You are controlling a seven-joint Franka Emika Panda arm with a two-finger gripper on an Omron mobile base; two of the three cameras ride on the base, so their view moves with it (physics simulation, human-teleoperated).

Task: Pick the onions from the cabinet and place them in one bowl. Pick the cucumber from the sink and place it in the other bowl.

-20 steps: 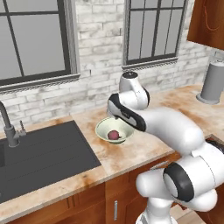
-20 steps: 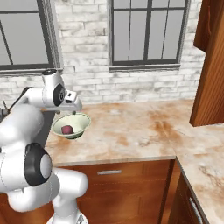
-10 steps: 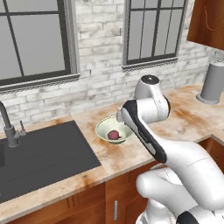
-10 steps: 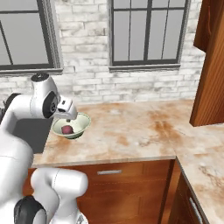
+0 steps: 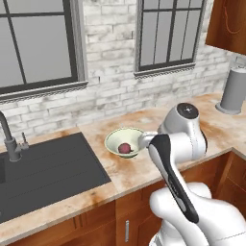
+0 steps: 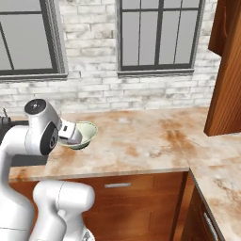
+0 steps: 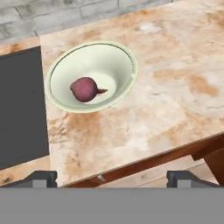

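The pale green-cream bowl point(image 7: 92, 76) stands on the counter just right of the sink point(image 7: 19, 109), and the purple-red onion point(image 7: 85, 89) lies inside it. The same bowl point(image 5: 126, 141) and onion point(image 5: 125, 148) appear in the left base view, and the bowl point(image 6: 84, 133) shows in the right base view. My gripper point(image 7: 113, 178) hangs above the counter's front edge, near side of the bowl, open, with nothing between its widely spread fingertips point(image 7: 41, 176). The wooden cabinet point(image 5: 229, 24) is up at the right. The yellow-brown onion, the cucumber and the light blue bowl are out of view.
The dark tap point(image 5: 9, 139) rises at the sink's back left. A grey cylinder appliance point(image 5: 234, 91) stands at the counter's far right. The open cabinet door point(image 6: 229, 75) hangs over the right counter corner. Windows and a brick wall lie behind.
My arm has swung back from over the bowl toward the counter's front edge and to the right. The purple-red onion stays in the bowl.
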